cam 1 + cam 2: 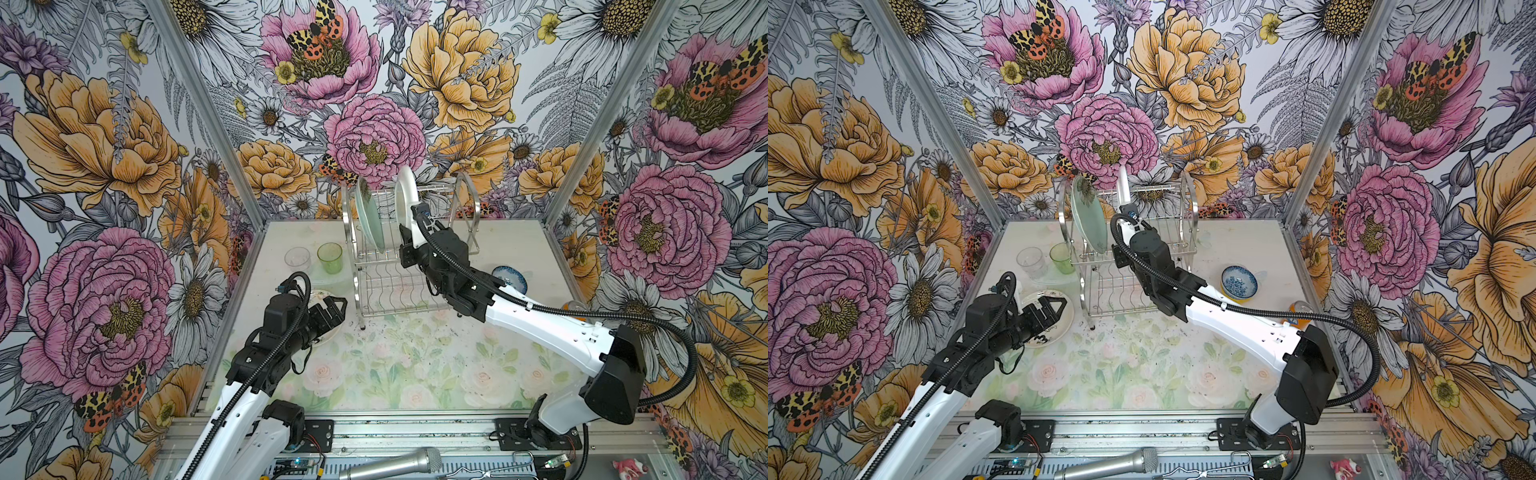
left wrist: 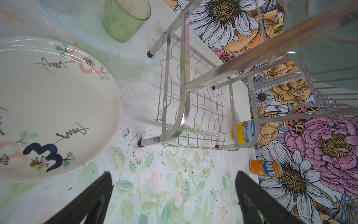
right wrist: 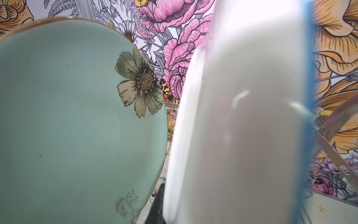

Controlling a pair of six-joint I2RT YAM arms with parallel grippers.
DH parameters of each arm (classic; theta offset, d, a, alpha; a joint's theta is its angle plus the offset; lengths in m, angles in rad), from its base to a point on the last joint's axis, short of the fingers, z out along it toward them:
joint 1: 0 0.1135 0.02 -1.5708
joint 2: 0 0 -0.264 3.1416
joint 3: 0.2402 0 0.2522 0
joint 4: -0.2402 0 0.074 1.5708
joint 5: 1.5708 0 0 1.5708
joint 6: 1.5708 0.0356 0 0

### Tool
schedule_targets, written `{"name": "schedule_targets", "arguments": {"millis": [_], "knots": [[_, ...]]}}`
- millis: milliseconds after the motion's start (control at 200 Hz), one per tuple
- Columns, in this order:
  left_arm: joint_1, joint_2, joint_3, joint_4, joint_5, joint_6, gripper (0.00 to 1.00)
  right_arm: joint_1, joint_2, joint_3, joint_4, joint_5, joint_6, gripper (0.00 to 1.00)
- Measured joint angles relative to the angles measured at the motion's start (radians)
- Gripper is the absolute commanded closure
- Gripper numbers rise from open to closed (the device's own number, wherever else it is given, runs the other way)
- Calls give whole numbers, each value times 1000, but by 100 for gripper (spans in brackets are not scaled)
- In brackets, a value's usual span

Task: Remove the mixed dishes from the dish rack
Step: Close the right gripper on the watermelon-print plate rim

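Note:
The dish rack (image 1: 399,266) (image 1: 1133,286) stands at the back middle of the table. On its upper shelf two plates stand on edge: a pale green plate (image 1: 368,216) (image 3: 77,126) and, beside it, a white plate (image 1: 405,195) (image 3: 242,116). My right gripper (image 1: 409,237) is shut on the white plate's lower rim; one black finger (image 3: 157,205) presses its face. My left gripper (image 1: 334,309) (image 2: 173,174) hangs open and holds nothing, well above the table at the edge of a cream painted plate (image 2: 48,106) (image 1: 1034,297) left of the rack.
A green tumbler (image 1: 330,257) (image 2: 126,19) and a clear glass (image 1: 297,259) stand behind the cream plate. Right of the rack, a blue-and-white bowl (image 1: 1239,282) sits in a yellow bowl (image 2: 240,133). An orange soda can (image 2: 265,168) stands near the right wall.

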Motion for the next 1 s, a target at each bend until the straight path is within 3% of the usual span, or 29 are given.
{"name": "schedule_targets", "arguments": {"millis": [996], "knots": [[0, 10, -12, 0, 2, 1, 1, 0, -2, 9, 39, -55, -77, 100]]}}
